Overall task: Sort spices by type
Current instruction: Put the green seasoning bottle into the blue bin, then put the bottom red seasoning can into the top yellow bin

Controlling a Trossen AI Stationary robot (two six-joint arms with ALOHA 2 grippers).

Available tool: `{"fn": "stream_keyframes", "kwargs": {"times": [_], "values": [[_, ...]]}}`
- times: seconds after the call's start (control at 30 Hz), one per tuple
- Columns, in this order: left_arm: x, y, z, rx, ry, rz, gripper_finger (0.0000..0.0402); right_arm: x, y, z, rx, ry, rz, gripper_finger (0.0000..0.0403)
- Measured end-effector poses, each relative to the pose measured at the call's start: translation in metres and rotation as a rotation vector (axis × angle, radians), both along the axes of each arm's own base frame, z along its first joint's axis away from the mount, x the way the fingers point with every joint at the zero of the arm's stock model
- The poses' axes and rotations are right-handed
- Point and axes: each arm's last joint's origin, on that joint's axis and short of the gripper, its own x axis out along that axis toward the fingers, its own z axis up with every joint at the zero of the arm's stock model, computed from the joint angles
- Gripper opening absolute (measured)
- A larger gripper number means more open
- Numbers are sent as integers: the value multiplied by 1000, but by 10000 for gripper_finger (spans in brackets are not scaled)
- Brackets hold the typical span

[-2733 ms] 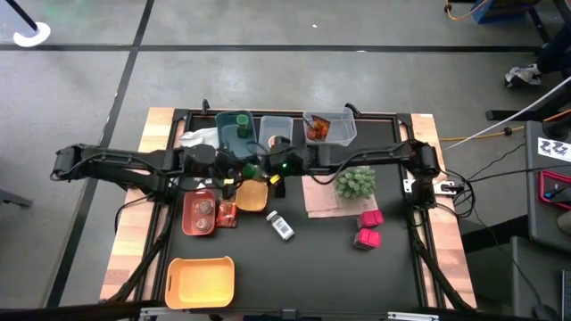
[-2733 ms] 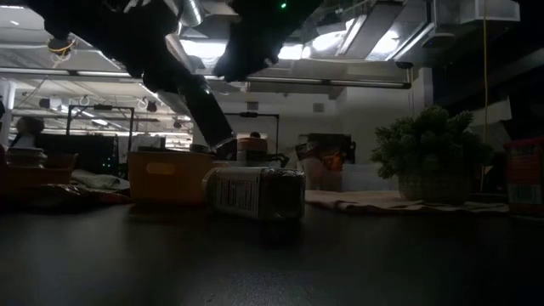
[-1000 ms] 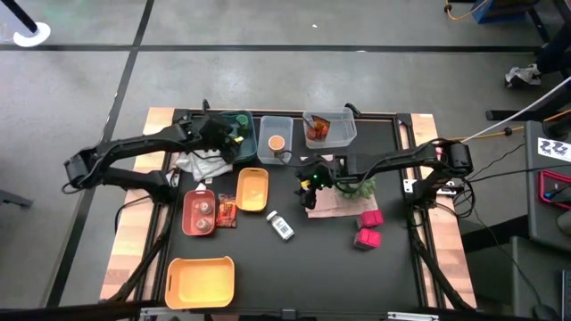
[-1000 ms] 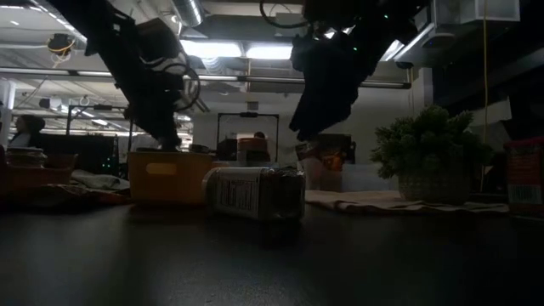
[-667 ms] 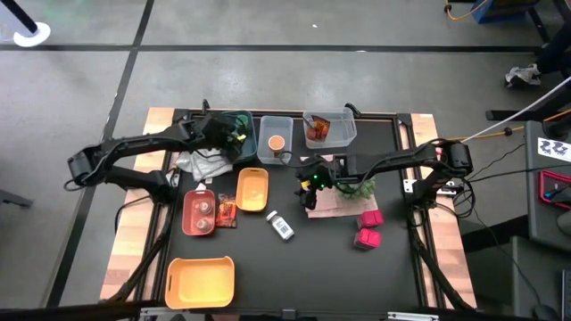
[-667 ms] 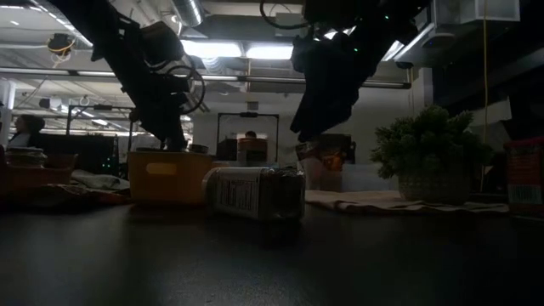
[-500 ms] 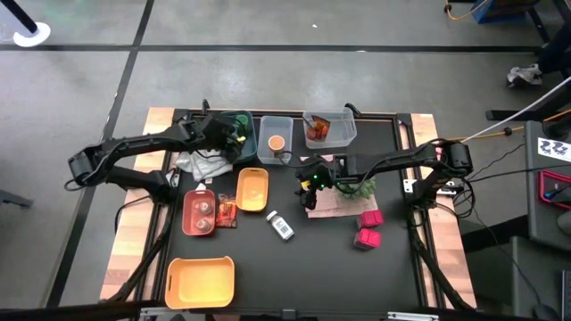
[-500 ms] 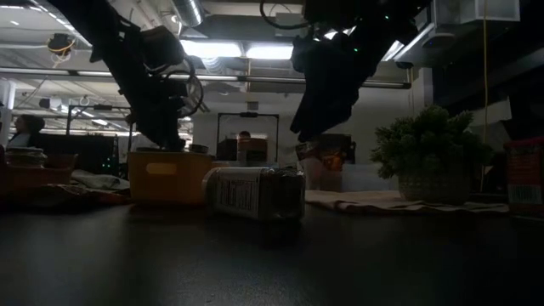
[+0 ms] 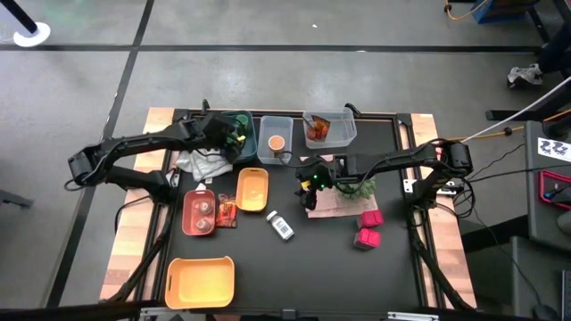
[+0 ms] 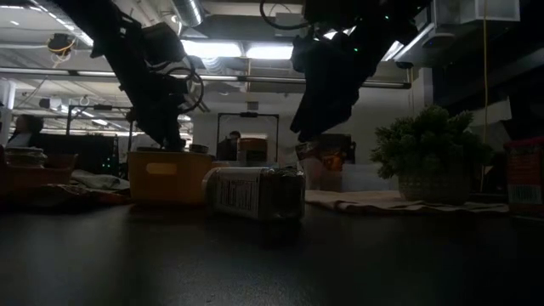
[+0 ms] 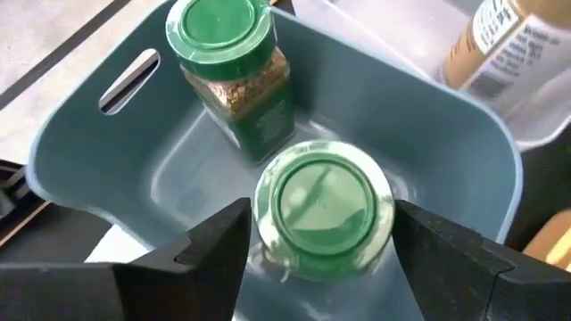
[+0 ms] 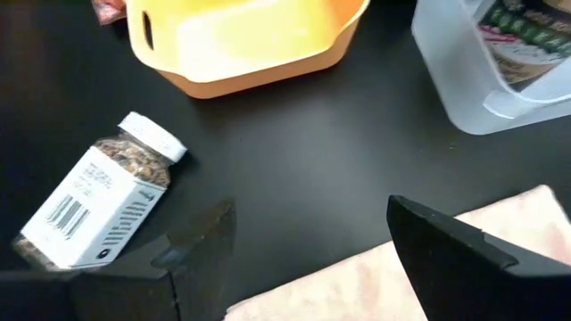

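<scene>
**A:** Left wrist view first: how far along is the sort?

**B:** 2 green-lidded jars point(image 11: 323, 209) sit in the blue-grey bin point(image 11: 80, 147). The left tool point(image 11: 321, 241) hangs over them, fingers spread wide either side of the nearer jar, gripping nothing.

**A:** And what is left?

**B:** Likely most of it. The white labelled bottle point(image 9: 282, 226) lies loose on the counter point(image 9: 393, 276), with 2 magenta boxes point(image 9: 368, 228) well apart from it. The right tool point(image 12: 308, 245) hovers near the bottle, wide and empty.

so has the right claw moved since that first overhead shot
Yes. The right claw was beside the small orange bin; it has shifted away toward the plant, now over the pink cloth's edge, jaws open and empty.
</scene>
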Motion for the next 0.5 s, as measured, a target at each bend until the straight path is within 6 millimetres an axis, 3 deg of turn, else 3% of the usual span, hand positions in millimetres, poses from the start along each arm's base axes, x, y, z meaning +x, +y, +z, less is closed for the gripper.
{"fn": "stream_keyframes", "kwargs": {"times": [0.33, 0.5], "values": [[-2, -1, 15, -35, 77, -20, 251, 0, 3, 0, 71, -2, 54, 289], [-3, -2, 22, -44, 104, -30, 251, 0, 3, 0, 141, -1, -4, 289]]}}
